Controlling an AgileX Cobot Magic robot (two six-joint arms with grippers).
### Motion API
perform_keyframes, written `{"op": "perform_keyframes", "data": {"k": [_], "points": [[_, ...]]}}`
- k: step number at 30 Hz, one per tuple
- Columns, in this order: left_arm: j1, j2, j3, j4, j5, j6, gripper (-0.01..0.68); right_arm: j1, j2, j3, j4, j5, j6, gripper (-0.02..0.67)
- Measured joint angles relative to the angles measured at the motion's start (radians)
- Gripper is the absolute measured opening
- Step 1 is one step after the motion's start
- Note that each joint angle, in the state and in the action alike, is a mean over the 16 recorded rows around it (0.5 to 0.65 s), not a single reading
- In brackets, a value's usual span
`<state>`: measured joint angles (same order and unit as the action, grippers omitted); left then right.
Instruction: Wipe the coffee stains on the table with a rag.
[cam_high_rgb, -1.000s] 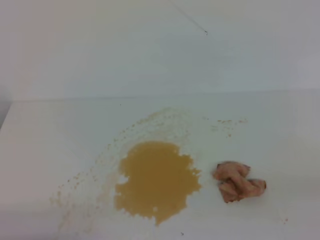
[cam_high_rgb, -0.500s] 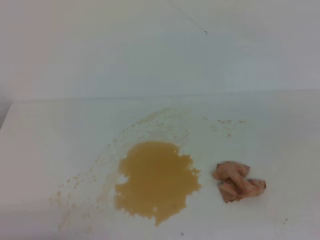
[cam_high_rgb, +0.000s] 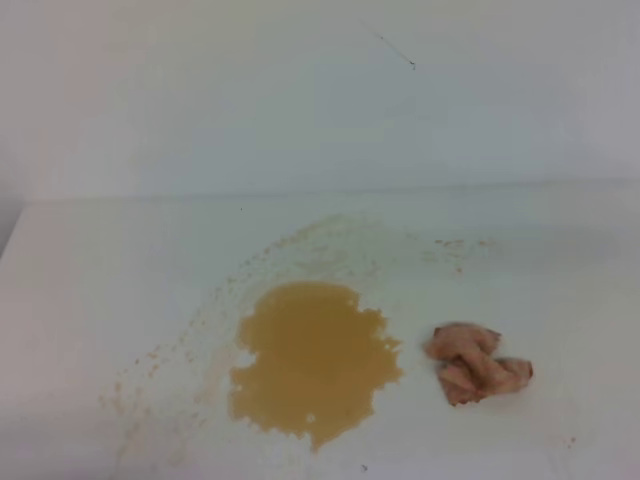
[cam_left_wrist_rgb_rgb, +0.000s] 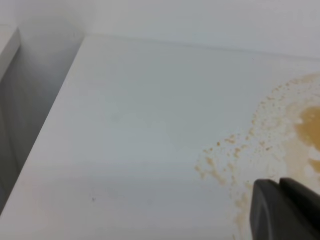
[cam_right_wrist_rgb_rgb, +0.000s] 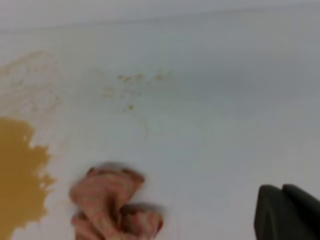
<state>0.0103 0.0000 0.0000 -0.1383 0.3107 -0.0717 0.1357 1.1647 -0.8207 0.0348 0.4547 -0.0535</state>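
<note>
1. Table (cam_high_rgb: 90, 290), white and smooth, fills the lower part of the high view and meets a pale wall along its far edge; in the left wrist view its left edge drops into a grey gap beside a white ledge (cam_left_wrist_rgb_rgb: 7, 42).
2. Coffee stains (cam_high_rgb: 312, 362) lie near the middle of the table toward its near edge: one tan-brown blotch with a ragged outline, a faint arc of speckles curving from its far side round to its left, and a few separate specks further toward the right edge.
3. Rag (cam_high_rgb: 477, 364), pinkish-orange and crumpled into a lump, lies on bare table just to the right of the blotch, apart from it. No gripper touches it.
4. Right gripper (cam_right_wrist_rgb_rgb: 287, 212) appears only as a dark shape in the lower right corner of its wrist view, on the right-edge side of the rag and apart from it. Its jaws are closed together with nothing between them.
5. Left gripper (cam_left_wrist_rgb_rgb: 285, 210) likewise shows as a dark shape in the lower right corner of its wrist view, above the speckles on the left side of the blotch. Whether its jaws are parted I cannot tell; nothing is seen in them.
</note>
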Motion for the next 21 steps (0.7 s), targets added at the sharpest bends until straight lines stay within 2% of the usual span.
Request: {"op": "perform_keyframes", "data": {"k": [10,15,21], "points": [[0.0,-0.002,0.002,0.0,-0.001,0.0,-0.003,0.093,0.298,-0.177,0.238,0.221,-0.322,0.011],[0.0,-0.01,0.015,0.0,-0.005,0.0,-0.001,0.166,0.454,-0.305,0.268,0.3,-0.386,0.092],[0.0,-0.011,0.017,0.0,-0.006,0.0,-0.001,0.238,0.611,-0.425,0.261,0.313,-0.384,0.257]]}}
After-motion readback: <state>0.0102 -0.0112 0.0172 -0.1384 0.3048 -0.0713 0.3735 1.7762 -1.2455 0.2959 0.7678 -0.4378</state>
